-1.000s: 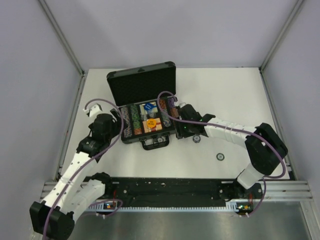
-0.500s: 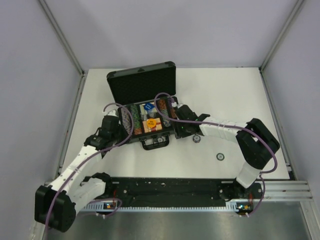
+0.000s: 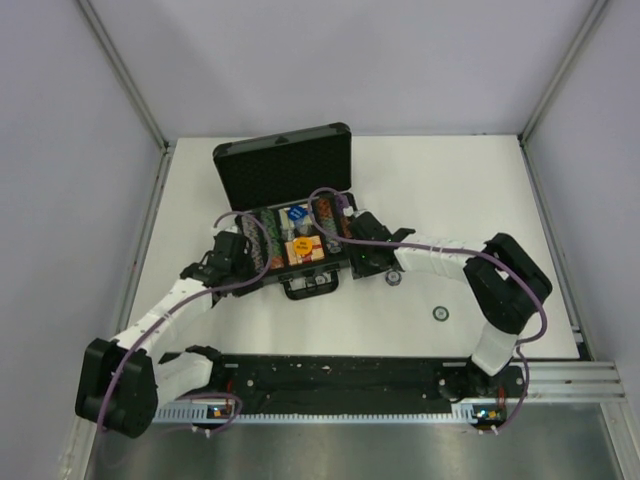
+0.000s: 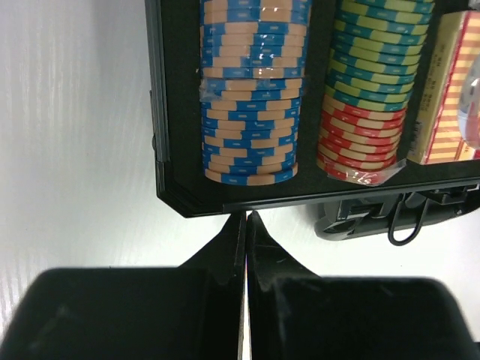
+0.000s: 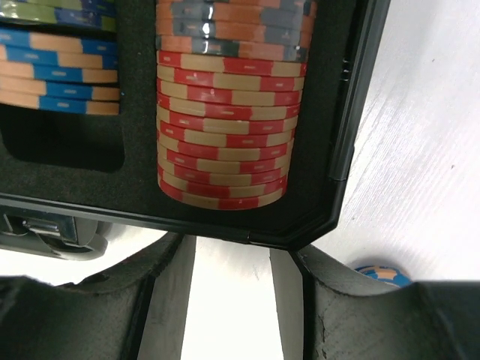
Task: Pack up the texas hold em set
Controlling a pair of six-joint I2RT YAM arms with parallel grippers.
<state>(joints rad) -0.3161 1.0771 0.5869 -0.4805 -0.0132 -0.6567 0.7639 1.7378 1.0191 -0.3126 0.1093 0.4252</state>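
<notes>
On the white table [image 3: 480, 200], briefcase [image 3: 285, 165] holds chip rows [image 4: 251, 90].

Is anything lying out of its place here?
Yes. A blue-and-orange chip lies on the table beside the near right corner of the open briefcase, and a dark disc lies farther right, alone. Both belong inside.

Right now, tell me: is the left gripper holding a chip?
No, the left gripper is shut on nothing, just outside the briefcase corner.
</notes>
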